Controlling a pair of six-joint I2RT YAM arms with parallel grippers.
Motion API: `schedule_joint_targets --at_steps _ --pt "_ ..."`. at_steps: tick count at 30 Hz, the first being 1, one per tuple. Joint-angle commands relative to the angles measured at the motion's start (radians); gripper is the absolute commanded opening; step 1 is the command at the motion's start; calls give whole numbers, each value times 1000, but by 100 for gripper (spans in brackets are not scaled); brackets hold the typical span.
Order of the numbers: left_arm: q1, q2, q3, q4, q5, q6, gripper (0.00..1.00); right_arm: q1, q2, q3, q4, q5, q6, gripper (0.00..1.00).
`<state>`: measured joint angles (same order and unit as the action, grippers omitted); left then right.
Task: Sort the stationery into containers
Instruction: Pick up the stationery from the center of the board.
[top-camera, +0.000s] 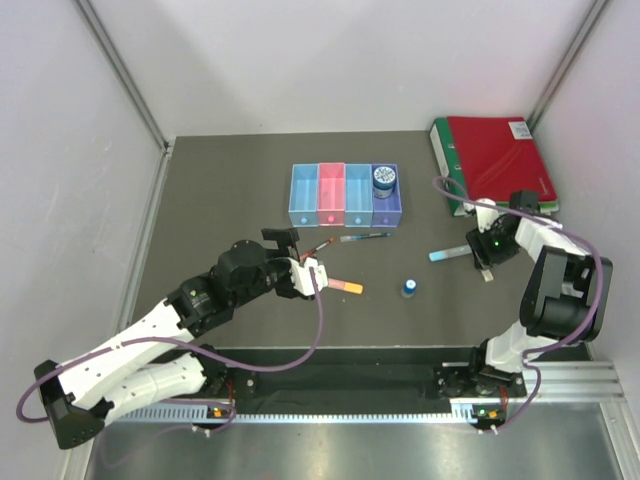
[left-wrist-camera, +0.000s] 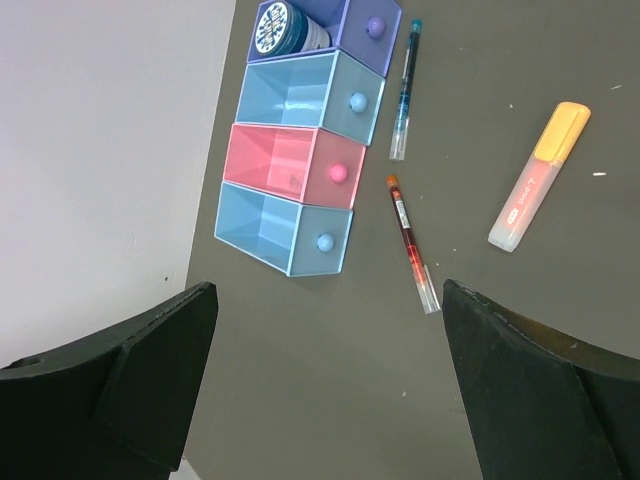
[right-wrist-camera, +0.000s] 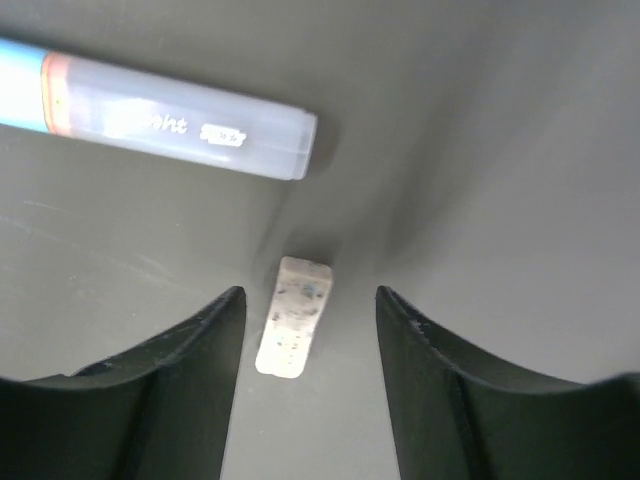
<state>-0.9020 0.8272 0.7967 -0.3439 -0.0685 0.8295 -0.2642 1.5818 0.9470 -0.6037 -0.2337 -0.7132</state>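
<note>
At the left, the left pincer (top-camera: 311, 276) hangs above the table (top-camera: 220, 200) with its jaws spread wide and nothing between them; its camera looks down on the row of four bins (left-wrist-camera: 300, 175), so I judge it is poised to choose among the loose things near them; the bins lie side by side, light blue, pink, light blue, purple, and only the purple one is filled, by the round blue jar (left-wrist-camera: 283, 28), which looks like the one item already sorted; just in front of the bins lie the red pen (left-wrist-camera: 409, 243) and the dark pen (left-wrist-camera: 405, 92), apart from each other and flat on the table; nearer the arms lies the orange marker (left-wrist-camera: 534, 178), just beside the left pincer in the overhead view and probably its easiest pick; further right the little blue-capped bottle (top-camera: 409, 289) sits alone, well apart from both arms; then comes the blue marker (right-wrist-camera: 180, 112), flat on the table; just beside it the right pincer (right-wrist-camera: 308, 300) is down low with its fingers (right-wrist-camera: 170, 380) half apart on either side of the pale tag (right-wrist-camera: 293, 316), a gap showing on each side, so it straddles the tag and does not yet grip it; lining up across the tag's narrow width suits so small and flat a piece; behind lie the red and green binders (top-camera: 497, 160), no part of the sorting
</note>
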Motion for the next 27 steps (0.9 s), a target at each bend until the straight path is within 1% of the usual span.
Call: schedule_joint_targets --at_steps 1,4,8,9,11,12,14,15,16,18,23,27 --pt "3 -5 32 56 -1 -3 99 -9 -5 -34 24 -13 0 50" --pt "3 -5 32 56 -1 0 99 -9 -5 -62 41 -6 0 47" --pt "3 -5 32 54 2 -4 99 -9 -6 -80 58 1 8 37" --pt "3 -3 32 55 3 -4 99 -9 -5 -79 59 2 9 32" --pt "3 -2 32 57 3 -6 99 -9 -3 -76 64 8 12 29" --pt "3 -3 33 59 3 -7 99 -9 -2 -74 64 10 14 23" --pt "3 -2 33 57 3 -9 99 -9 0 -67 65 13 14 16" --pt "3 0 35 59 3 -10 99 -7 0 -60 62 13 15 11" --pt "3 -2 35 57 1 -10 99 -9 -2 -50 53 13 12 10" --pt "3 -2 36 57 -1 -10 99 -9 -11 -30 39 11 12 5" --pt "3 -10 39 48 -2 -3 99 -9 -80 27 -36 7 -5 5" --pt "3 -14 36 48 -4 -1 99 -6 -131 113 -126 -22 -9 5"
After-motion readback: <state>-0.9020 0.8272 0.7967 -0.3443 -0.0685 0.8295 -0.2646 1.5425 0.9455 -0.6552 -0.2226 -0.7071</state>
